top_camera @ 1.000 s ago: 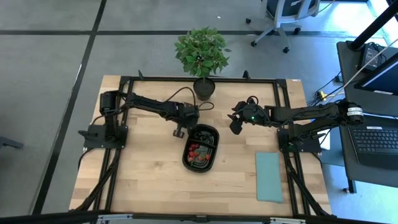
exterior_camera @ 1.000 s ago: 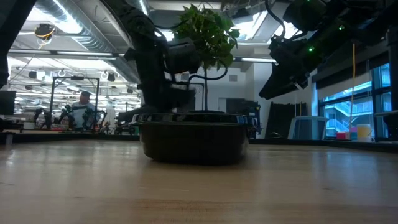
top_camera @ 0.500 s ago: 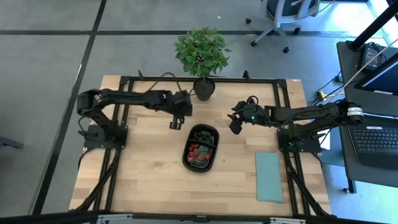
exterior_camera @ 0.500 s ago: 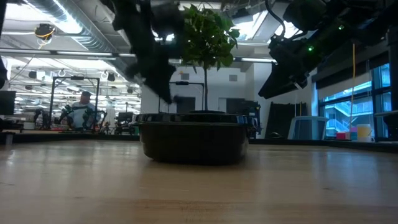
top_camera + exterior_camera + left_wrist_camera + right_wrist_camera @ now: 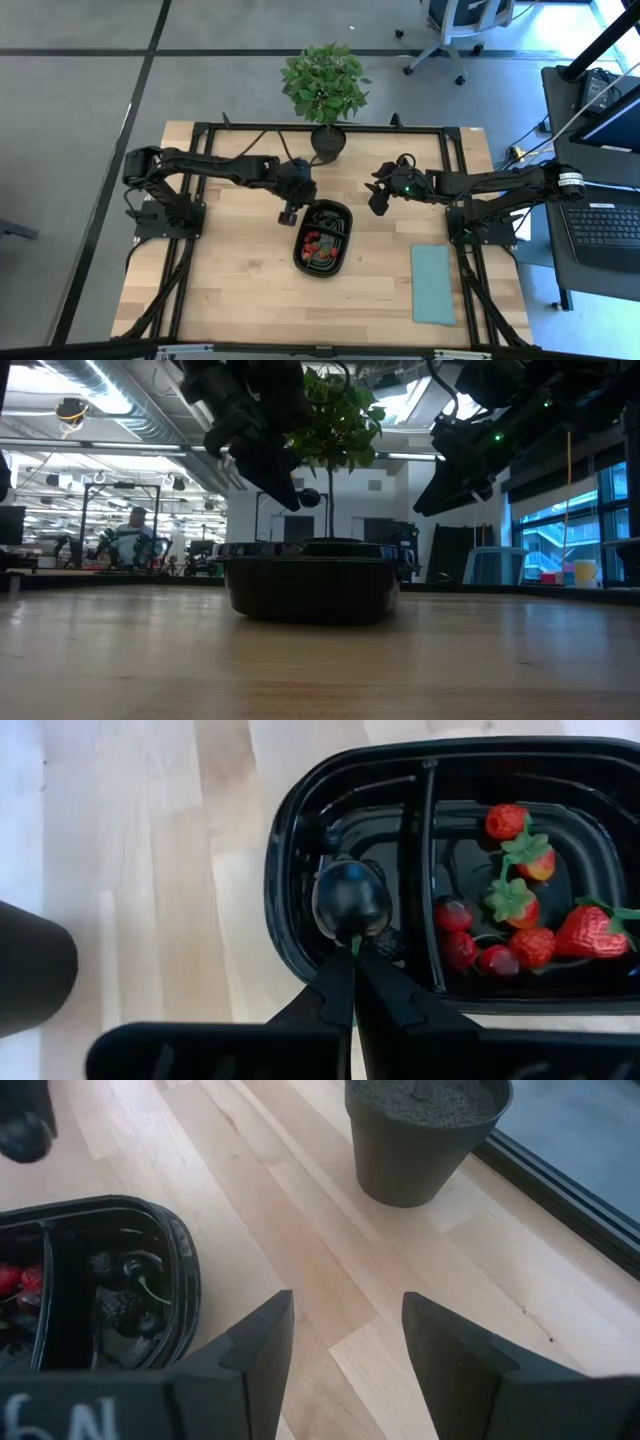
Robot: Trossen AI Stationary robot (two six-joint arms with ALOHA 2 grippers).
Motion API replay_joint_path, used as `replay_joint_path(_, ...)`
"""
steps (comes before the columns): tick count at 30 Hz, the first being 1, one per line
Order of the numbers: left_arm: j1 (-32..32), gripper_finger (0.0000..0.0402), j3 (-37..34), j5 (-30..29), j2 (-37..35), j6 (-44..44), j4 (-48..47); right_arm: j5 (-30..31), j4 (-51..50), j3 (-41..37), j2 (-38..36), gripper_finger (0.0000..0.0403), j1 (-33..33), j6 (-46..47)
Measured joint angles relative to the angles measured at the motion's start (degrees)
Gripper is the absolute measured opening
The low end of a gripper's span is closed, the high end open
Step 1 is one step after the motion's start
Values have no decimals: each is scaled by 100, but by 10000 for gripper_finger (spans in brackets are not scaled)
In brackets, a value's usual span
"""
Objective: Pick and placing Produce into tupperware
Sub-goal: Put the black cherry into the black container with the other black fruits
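The black oval tupperware (image 5: 324, 240) rests on the wooden table, its two compartments split by a divider (image 5: 430, 870). One compartment holds red strawberries and cherries (image 5: 530, 925); the other holds dark berries (image 5: 120, 1295). My left gripper (image 5: 289, 213) hangs above the tray's far left end, shut on a dark round fruit (image 5: 350, 900), which the low view shows above the rim (image 5: 310, 498). My right gripper (image 5: 378, 200) waits open in the air right of the tray, nothing between its fingers (image 5: 340, 1340). My left gripper pinches the dark fruit's thin green stem (image 5: 353, 944) between the free ends of its two fingers (image 5: 335, 985). The fingers slant down from the table's left side. The fruit sticks out just past the fingertips, lifted clear above the tray.
A potted green plant (image 5: 327, 140) stands at the table's far edge behind the tray, its pot (image 5: 425, 1135) close ahead of my right gripper. A pale teal sheet (image 5: 432, 283) lies at the near right. Bare wood lies left of and in front of the tray.
My left gripper, shut all along, has risen from low beside the tray's far left end to above rim height. It drew back a little toward the table's left, then came back to the tray. The dark fruit now shows at its fingertips.
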Motion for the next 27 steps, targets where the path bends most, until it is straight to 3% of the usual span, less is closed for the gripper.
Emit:
replay_joint_path(15,-222,0,20,-8,524,-304,738,-3,-71,0,0,191,0,18)
replay_joint_path(27,-414,0,7,-40,1160,-580,652,-22,-105,0,15,191,17,31)
